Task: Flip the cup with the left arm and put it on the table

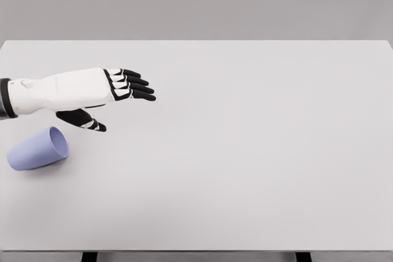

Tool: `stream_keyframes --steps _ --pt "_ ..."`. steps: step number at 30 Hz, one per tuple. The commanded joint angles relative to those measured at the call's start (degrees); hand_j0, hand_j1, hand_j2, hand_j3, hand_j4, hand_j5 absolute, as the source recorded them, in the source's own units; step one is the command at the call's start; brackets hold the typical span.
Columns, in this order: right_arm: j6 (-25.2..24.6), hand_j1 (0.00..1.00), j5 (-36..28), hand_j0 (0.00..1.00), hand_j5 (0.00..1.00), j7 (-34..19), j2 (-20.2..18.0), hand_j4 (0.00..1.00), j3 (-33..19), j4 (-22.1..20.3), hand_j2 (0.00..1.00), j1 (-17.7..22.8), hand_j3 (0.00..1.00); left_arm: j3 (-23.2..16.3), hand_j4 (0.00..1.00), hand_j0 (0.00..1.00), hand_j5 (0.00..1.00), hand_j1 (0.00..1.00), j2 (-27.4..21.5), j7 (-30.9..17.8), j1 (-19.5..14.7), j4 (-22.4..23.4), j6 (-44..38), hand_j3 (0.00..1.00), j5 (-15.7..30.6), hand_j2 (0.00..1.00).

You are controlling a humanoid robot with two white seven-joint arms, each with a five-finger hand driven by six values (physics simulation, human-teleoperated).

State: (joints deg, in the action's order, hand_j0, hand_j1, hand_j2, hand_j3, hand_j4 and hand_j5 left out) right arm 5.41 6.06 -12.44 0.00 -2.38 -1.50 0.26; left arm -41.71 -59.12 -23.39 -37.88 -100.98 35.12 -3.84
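A lavender cup point(35, 149) lies on its side near the table's left edge, its open mouth facing right and a little toward the back. My left hand point(120, 99) hovers above and to the right of it, apart from the cup. The fingers point(136, 85) are stretched out to the right and the thumb point(86, 119) hangs below; the hand is open and holds nothing. The right arm does not show.
The white table point(245, 151) fills most of the view, its front edge running along the bottom. The cup lies close to the table's left edge.
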Motion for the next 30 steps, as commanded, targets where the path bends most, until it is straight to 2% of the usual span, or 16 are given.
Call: stream_keyframes --steps 1,5,7,11,13,14,16,17,18,19,21,22,24,26,27,30 --pt "0.04 1.00 0.01 1.00 1.00 0.04 0.00 1.00 -0.17 -0.09 1.00 0.00 1.00 0.05 1.00 1.00 1.00 1.00 -0.03 0.01 -0.09 0.00 -0.12 1.00 0.41 1.00" --pt "-0.05 1.00 0.01 1.00 1.00 0.13 0.00 1.00 -0.17 0.26 1.00 0.00 1.00 0.49 1.00 1.00 1.00 1.00 -0.74 0.01 -0.79 0.00 -0.12 1.00 0.23 1.00" --pt "-0.05 1.00 -0.08 1.00 1.00 0.13 0.00 1.00 0.01 0.26 1.00 0.00 1.00 4.43 1.00 1.00 1.00 1.00 -1.00 -0.77 0.09 0.17 -0.12 1.00 0.23 1.00" --pt "-0.05 1.00 -0.08 1.00 1.00 0.13 0.00 1.00 0.01 0.26 1.00 0.00 1.00 12.18 1.00 1.00 1.00 1.00 -0.74 -7.89 0.61 2.54 -0.12 1.00 0.85 1.00" --pt "-0.05 1.00 -0.08 1.00 1.00 0.13 0.00 1.00 0.01 0.26 1.00 0.00 1.00 12.53 1.00 1.00 1.00 1.00 -1.35 -7.11 2.37 3.16 -0.12 1.00 4.09 1.00" --pt "-0.05 1.00 -0.08 1.00 1.00 0.13 0.00 1.00 0.01 0.26 1.00 0.00 1.00 12.62 1.00 1.00 1.00 1.00 -7.84 -4.48 4.57 6.23 -0.12 1.00 8.14 1.00" --pt "-0.05 1.00 -0.08 1.00 1.00 0.13 0.00 1.00 0.01 0.26 1.00 0.00 1.00 11.83 1.00 1.00 1.00 1.00 -14.35 5.18 4.92 5.45 -0.12 1.00 9.46 1.00" --pt "-0.05 1.00 -0.08 1.00 1.00 0.13 0.00 1.00 -0.08 0.26 1.00 0.00 1.00 11.04 1.00 1.00 1.00 1.00 -17.69 9.15 5.80 4.57 -0.12 1.00 12.70 1.00" --pt "-0.05 1.00 -0.08 1.00 1.00 0.13 0.00 1.00 0.01 0.26 1.00 0.00 1.00 10.60 1.00 1.00 1.00 1.00 -21.91 9.68 7.64 3.69 -0.12 1.00 18.50 1.00" --pt "-0.05 1.00 -0.08 1.00 1.00 0.13 0.00 1.00 0.01 0.26 1.00 0.00 1.00 10.60 1.00 1.00 1.00 1.00 -25.52 9.24 11.33 3.25 -0.12 1.00 26.50 1.00" --pt "-0.05 1.00 -0.08 1.00 1.00 0.13 0.00 1.00 0.01 0.26 1.00 0.00 1.00 10.60 1.00 1.00 1.00 1.00 -30.35 9.15 15.55 1.05 -0.12 1.00 33.53 1.00" --pt "-0.05 1.00 -0.08 1.00 1.00 0.13 0.00 1.00 0.01 0.26 1.00 0.00 1.00 11.04 1.00 1.00 1.00 1.00 -33.51 9.24 20.38 0.70 -0.12 1.00 37.14 1.00" --pt "-0.05 1.00 -0.08 1.00 1.00 0.13 0.00 1.00 0.01 0.26 1.00 0.00 1.00 11.30 1.00 1.00 1.00 1.00 -35.01 11.69 24.87 0.17 -0.12 1.00 40.84 1.00" --pt "-0.05 1.00 -0.08 1.00 1.00 0.13 0.00 1.00 0.01 0.26 1.00 0.00 1.00 11.39 1.00 1.00 1.00 1.00 -35.28 17.23 27.33 0.00 -0.12 1.00 40.84 1.00" --pt "-0.05 1.00 -0.08 1.00 1.00 0.13 0.00 1.00 0.01 0.26 1.00 0.00 1.00 11.39 1.00 1.00 1.00 1.00 -35.28 19.52 29.97 0.00 -0.12 1.00 40.84 1.00" --pt "-0.05 1.00 -0.08 1.00 1.00 0.13 0.00 1.00 0.01 0.26 1.00 0.00 1.00 11.39 1.00 1.00 1.00 1.00 -34.67 18.21 33.48 -0.09 -0.12 1.00 41.01 1.00"
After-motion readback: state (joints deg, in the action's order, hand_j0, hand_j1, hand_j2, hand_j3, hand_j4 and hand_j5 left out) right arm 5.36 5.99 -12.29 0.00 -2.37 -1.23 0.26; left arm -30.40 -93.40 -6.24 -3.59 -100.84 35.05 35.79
